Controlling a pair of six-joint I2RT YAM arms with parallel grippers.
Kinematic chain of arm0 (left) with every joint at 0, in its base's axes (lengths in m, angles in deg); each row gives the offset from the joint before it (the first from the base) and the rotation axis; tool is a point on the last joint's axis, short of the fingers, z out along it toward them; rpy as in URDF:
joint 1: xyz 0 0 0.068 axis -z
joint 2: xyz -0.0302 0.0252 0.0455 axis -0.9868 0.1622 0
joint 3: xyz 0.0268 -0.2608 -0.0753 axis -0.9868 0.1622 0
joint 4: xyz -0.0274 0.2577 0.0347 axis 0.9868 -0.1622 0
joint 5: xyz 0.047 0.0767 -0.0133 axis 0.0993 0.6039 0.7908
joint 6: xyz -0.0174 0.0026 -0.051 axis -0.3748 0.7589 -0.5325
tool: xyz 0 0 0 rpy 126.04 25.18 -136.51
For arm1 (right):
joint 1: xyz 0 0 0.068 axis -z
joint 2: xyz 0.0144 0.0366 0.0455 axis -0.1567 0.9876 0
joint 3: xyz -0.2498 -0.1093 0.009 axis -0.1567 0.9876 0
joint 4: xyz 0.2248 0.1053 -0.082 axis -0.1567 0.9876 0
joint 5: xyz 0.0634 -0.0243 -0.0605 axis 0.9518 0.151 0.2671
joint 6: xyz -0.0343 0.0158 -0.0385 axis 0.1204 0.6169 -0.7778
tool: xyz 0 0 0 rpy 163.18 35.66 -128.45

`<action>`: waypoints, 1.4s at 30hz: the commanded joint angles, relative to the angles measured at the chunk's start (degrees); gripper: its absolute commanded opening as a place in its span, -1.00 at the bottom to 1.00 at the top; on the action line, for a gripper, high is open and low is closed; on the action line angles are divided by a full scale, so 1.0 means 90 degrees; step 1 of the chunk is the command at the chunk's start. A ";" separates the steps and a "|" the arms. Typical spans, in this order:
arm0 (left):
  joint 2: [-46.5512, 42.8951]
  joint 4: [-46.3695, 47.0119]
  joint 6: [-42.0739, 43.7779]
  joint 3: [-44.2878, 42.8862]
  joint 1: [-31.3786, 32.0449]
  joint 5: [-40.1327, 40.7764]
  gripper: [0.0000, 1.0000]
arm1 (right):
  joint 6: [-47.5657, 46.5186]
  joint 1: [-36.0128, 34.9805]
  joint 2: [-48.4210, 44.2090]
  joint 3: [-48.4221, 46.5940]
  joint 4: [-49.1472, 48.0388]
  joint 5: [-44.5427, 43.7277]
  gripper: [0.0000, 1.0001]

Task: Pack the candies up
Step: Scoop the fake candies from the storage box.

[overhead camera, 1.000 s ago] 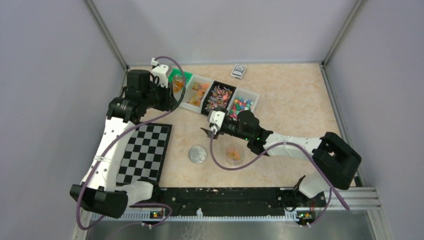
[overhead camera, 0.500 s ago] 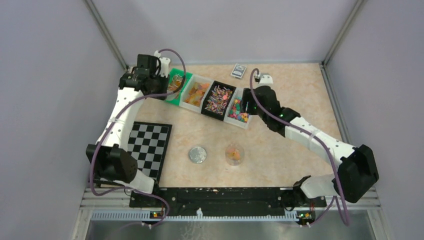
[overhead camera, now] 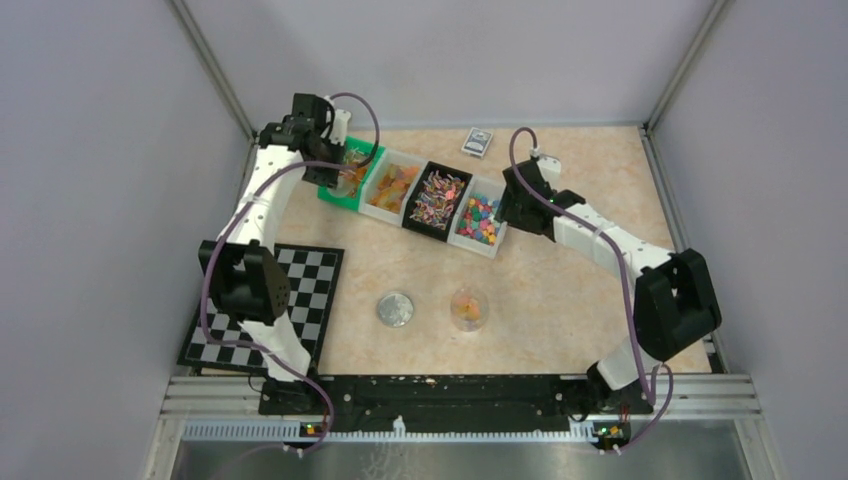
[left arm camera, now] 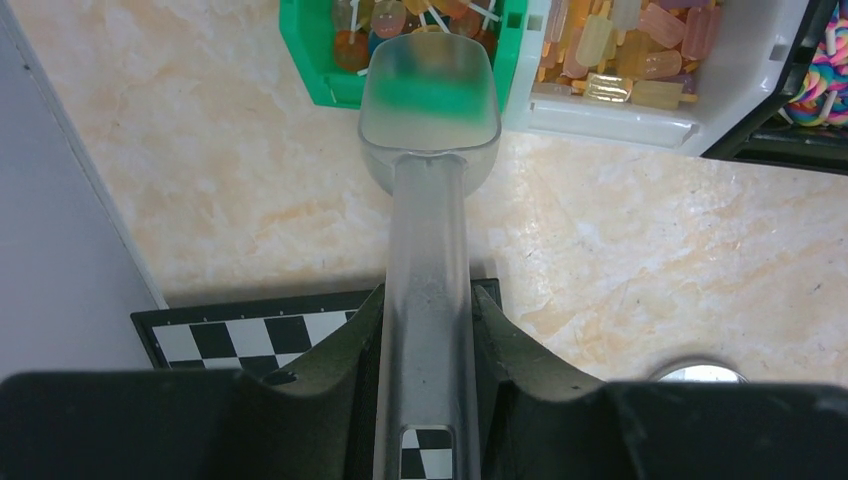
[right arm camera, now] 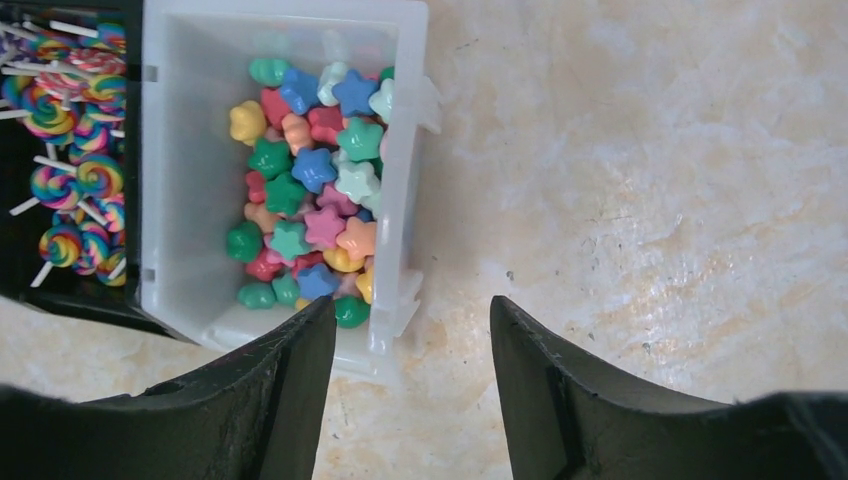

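Observation:
The candies lie in a row of four bins: orange ones in a green bin [overhead camera: 345,172] [left arm camera: 300,50], pale orange and pink ones in a white bin [overhead camera: 395,186] [left arm camera: 620,110], lollipops in a black bin [overhead camera: 436,197], coloured stars [right arm camera: 310,190] in a white bin [overhead camera: 480,218] [right arm camera: 190,150]. My left gripper [overhead camera: 335,160] [left arm camera: 428,300] is shut on the handle of a clear scoop [left arm camera: 430,110]. Its empty bowl sits over the green bin's near edge. My right gripper [overhead camera: 507,205] [right arm camera: 413,310] is open and empty, straddling the star bin's right wall.
A small clear cup [overhead camera: 468,308] with orange candies and a round silver lid [overhead camera: 395,309] stand at the table's middle front. A checkerboard mat [overhead camera: 290,300] lies at the left. A small dark card [overhead camera: 479,142] lies at the back. Enclosure walls stand close on both sides.
My right gripper has swung from near the cup up to the right end of the bin row. My left arm has stretched back with the scoop, staying at the green bin.

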 commanded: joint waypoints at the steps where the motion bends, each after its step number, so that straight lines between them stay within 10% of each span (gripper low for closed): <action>1: 0.0253 -0.0011 0.0121 -0.0547 -0.0036 -0.0037 -1.00 | 0.0293 0.0059 0.0360 -0.0495 0.0206 -0.0023 0.14; 7: 0.0578 0.0002 0.0176 -0.0679 -0.0036 -0.0067 -1.00 | 0.0107 0.0109 0.0751 -0.0298 -0.0633 0.0424 0.07; 25: 0.1266 0.0274 0.0339 -0.0726 -0.0036 0.0111 -1.00 | -0.0791 0.0274 0.1346 -0.0003 -0.1657 0.1229 -0.99; 42: 0.0516 0.2040 0.0483 0.1473 -0.0106 -0.0252 -1.00 | -0.1037 0.0272 0.1302 0.0397 -0.2306 0.1548 -1.00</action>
